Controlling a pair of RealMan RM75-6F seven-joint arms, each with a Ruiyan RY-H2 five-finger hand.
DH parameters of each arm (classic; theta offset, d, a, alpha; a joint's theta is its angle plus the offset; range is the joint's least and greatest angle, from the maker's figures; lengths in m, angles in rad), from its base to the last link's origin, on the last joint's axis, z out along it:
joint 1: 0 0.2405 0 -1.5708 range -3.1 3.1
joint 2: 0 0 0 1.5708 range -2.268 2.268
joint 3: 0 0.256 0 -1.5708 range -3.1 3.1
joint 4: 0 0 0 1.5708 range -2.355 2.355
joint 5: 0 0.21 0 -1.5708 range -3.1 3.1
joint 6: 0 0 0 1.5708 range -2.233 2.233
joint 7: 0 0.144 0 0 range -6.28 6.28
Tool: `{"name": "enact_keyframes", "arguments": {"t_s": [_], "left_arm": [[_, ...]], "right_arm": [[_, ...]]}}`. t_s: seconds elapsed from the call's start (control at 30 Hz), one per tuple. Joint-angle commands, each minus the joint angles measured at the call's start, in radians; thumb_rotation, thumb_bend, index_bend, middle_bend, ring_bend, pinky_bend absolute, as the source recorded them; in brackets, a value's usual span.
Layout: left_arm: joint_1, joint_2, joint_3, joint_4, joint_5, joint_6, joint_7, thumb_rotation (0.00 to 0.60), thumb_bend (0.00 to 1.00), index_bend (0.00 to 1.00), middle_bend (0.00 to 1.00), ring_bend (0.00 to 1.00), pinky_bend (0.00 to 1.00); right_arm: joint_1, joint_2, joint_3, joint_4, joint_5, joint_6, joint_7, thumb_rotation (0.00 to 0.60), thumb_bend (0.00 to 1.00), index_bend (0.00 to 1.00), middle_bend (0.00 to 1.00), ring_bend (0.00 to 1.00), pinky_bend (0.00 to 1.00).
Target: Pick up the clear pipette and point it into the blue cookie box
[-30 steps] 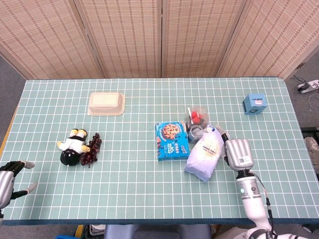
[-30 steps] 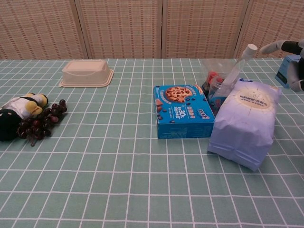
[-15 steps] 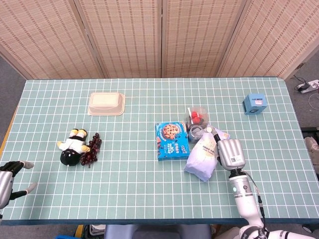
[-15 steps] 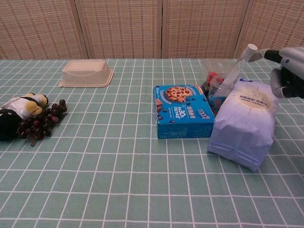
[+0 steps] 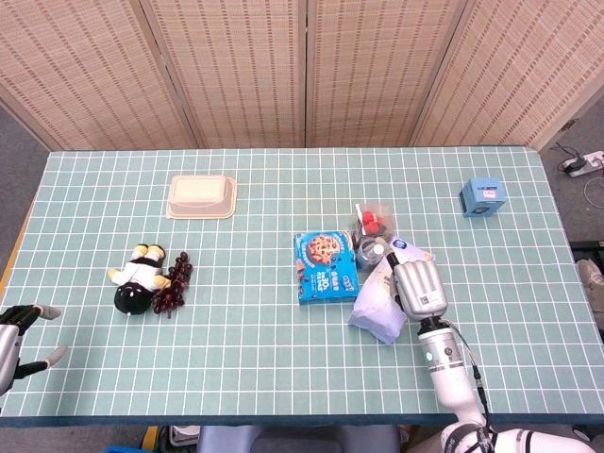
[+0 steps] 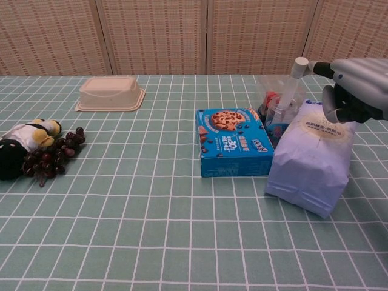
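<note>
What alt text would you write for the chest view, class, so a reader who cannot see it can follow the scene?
The robot's right hand reaches in over a pale lavender bag, a fingertip at the top of a clear pipette that stands nearly upright behind a blue cookie box. On the green checked table, far left, lie a plush toy and dark grapes, with a beige tray behind.

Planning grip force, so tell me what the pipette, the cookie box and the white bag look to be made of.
Pipette: looks like clear soft plastic; the background shows through its stem, and the bulb is whitish.
Cookie box: printed cardboard by its crisp edges and flat faces, with a slight sheen.
White bag: matte and creased with a folded bottom, so paper or thin plastic film; hard to tell.
</note>
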Motion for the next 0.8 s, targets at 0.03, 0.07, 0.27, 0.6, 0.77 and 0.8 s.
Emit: {"name": "enact_keyframes", "arguments": {"t_s": [0.03, 0.07, 0.27, 0.6, 0.77, 0.8], "left_arm": [[0.001, 0.002, 0.000, -0.001, 0.001, 0.001, -0.002, 0.600, 0.15, 0.50, 0.43, 0.35, 0.48], [0.001, 0.002, 0.000, -0.001, 0.000, 0.001, -0.002, 0.600, 0.15, 0.50, 0.43, 0.35, 0.48], [0.000, 0.004, 0.000, -0.002, -0.001, -0.003, -0.005, 0.600, 0.15, 0.50, 0.43, 0.35, 0.48], [-0.001, 0.004, 0.001, -0.002, 0.002, -0.007, -0.003, 0.600, 0.15, 0.50, 0.43, 0.35, 0.48], [-0.003, 0.004, 0.003, -0.003, 0.003, -0.014, 0.003, 0.600, 0.15, 0.50, 0.43, 0.35, 0.48], [-0.004, 0.004, 0.004, -0.004, 0.003, -0.015, 0.004, 0.600, 0.15, 0.50, 0.43, 0.35, 0.48]], "right_arm": [[0.008, -0.004, 0.000, -0.005, 0.001, -0.001, -0.009, 0.600, 0.87, 0.13, 1.00, 1.00, 1.00], [0.011, -0.005, 0.000, -0.007, 0.001, -0.001, -0.011, 0.600, 0.87, 0.13, 1.00, 1.00, 1.00], [0.025, -0.011, 0.001, -0.012, 0.008, 0.000, -0.022, 0.600, 0.87, 0.13, 1.00, 1.00, 1.00], [0.012, 0.017, -0.005, -0.020, -0.009, 0.034, 0.014, 0.600, 0.80, 0.13, 1.00, 1.00, 1.00], [-0.002, 0.044, 0.000, -0.012, -0.019, 0.050, 0.061, 0.600, 0.55, 0.14, 1.00, 1.00, 1.00], [-0.004, 0.048, 0.001, -0.007, -0.022, 0.052, 0.073, 0.600, 0.48, 0.14, 1.00, 1.00, 1.00]]}}
